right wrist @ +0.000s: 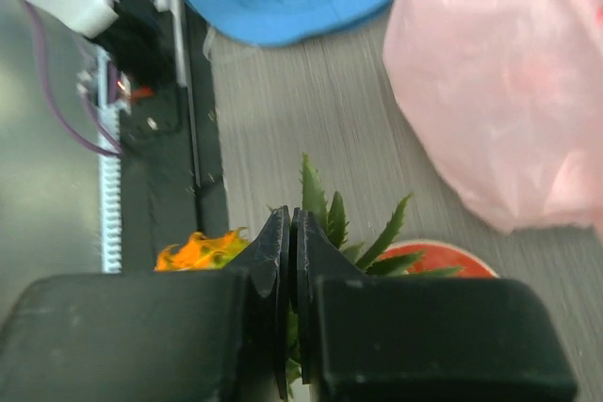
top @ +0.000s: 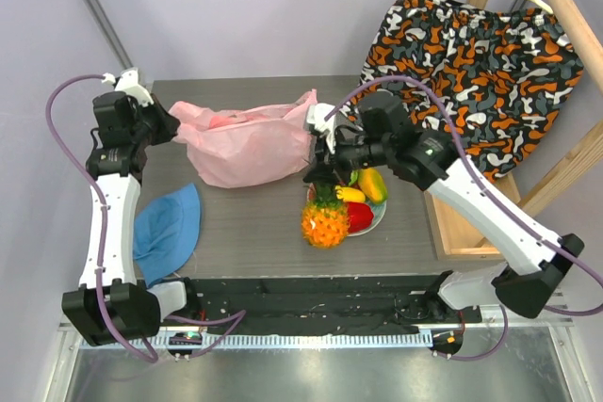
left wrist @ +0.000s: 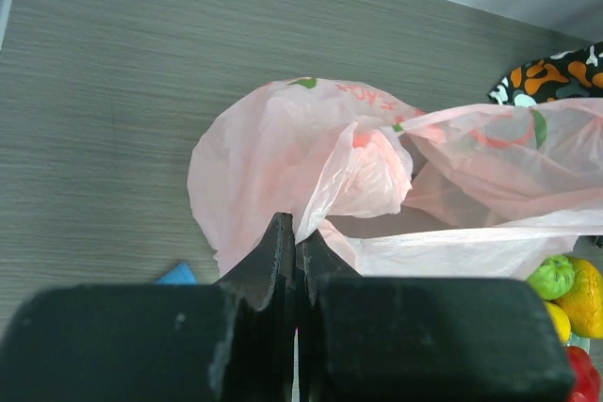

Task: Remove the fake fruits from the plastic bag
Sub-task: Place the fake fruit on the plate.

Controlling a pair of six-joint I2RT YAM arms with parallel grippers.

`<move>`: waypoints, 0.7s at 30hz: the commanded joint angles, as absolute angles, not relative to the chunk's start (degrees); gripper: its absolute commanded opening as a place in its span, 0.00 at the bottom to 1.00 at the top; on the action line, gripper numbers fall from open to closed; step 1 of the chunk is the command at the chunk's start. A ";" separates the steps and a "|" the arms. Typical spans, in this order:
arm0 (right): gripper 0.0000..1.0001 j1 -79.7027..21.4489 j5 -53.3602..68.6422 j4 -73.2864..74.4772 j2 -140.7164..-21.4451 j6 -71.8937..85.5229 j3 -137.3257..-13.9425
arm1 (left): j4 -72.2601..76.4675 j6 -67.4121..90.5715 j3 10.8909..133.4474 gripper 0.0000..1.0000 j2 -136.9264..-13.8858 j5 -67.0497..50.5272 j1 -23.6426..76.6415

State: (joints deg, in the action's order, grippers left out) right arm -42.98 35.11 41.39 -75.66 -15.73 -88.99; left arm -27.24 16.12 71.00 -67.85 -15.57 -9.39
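Two things sit near the plastic bag (top: pixel 250 143), as I see it: the blue hat (top: pixel 170 223) at the left edge of the table (top: pixel 245 242), and the red plate (top: pixel 379 217) on the right. What's in the way?

Mostly the arms themselves. The left gripper (top: pixel 177 129) has its jaws pinched together on the bag's left end; the thin film runs right in between the fingers (left wrist: pixel 275 261). Behind the right arm a patterned cloth (top: pixel 471 54) hangs by a wooden frame (top: pixel 556 176).

And the bag lies how?

Across the far middle of the table, long axis left to right, puffed and crinkled. I cannot tell which way its mouth faces.

The fruits?

The pineapple (top: pixel 325 223) is out, just beside the plate's left rim, crown toward the far side, body toward us. The right gripper (top: pixel 320 179) is closed on the green crown. A red piece (top: pixel 359 217), a yellow piece (top: pixel 350 194) and an orange one (top: pixel 373 183) lie on the plate.

Room to move?

Bare tabletop between hat and pineapple, in front of the bag. The plate sits well away from the right edge.
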 commanded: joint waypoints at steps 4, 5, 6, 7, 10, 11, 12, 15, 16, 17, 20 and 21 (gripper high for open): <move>0.01 -42.89 28.84 32.53 -78.22 -26.01 -78.42 | -26.81 15.03 71.37 0.00 -64.43 -15.65 -9.76; 0.01 -42.80 28.05 31.65 -78.57 -26.71 -77.35 | -26.89 14.77 71.02 0.00 -64.25 -15.82 -9.76; 0.01 -42.89 26.47 30.77 -79.01 -27.59 -76.39 | -26.89 14.77 70.84 0.00 -63.90 -16.08 -9.76; 0.01 -42.80 25.59 29.02 -79.45 -27.60 -74.90 | -26.98 14.50 70.75 0.00 -63.72 -16.17 -9.76; 0.01 -42.36 25.05 26.64 -81.56 -26.90 -73.92 | -27.51 13.98 70.23 0.00 -63.11 -16.35 -9.84; 0.01 -42.28 25.05 26.20 -82.43 -26.72 -73.74 | -27.68 13.80 70.05 0.00 -62.84 -16.43 -9.76; 0.01 -42.28 25.05 25.58 -82.62 -26.46 -73.39 | -27.95 13.54 69.96 0.00 -62.67 -16.44 -9.76; 0.01 -42.28 25.40 23.73 -83.41 -25.32 -72.69 | -28.12 13.71 68.91 0.00 -62.23 -16.87 -9.84; 0.01 -42.36 25.31 23.12 -83.50 -24.79 -72.51 | -28.12 13.80 68.47 0.00 -62.14 -16.96 -9.84; 0.01 -42.28 25.05 22.94 -83.93 -24.70 -72.51 | -28.21 13.97 68.21 0.00 -62.05 -17.14 -9.76; 0.01 -42.28 23.82 22.85 -84.02 -25.57 -71.72 | -28.13 14.41 67.85 0.00 -62.14 -17.75 -9.84; 0.01 -42.36 23.38 22.76 -83.85 -25.92 -71.37 | -28.04 14.50 67.76 0.00 -62.23 -17.84 -9.84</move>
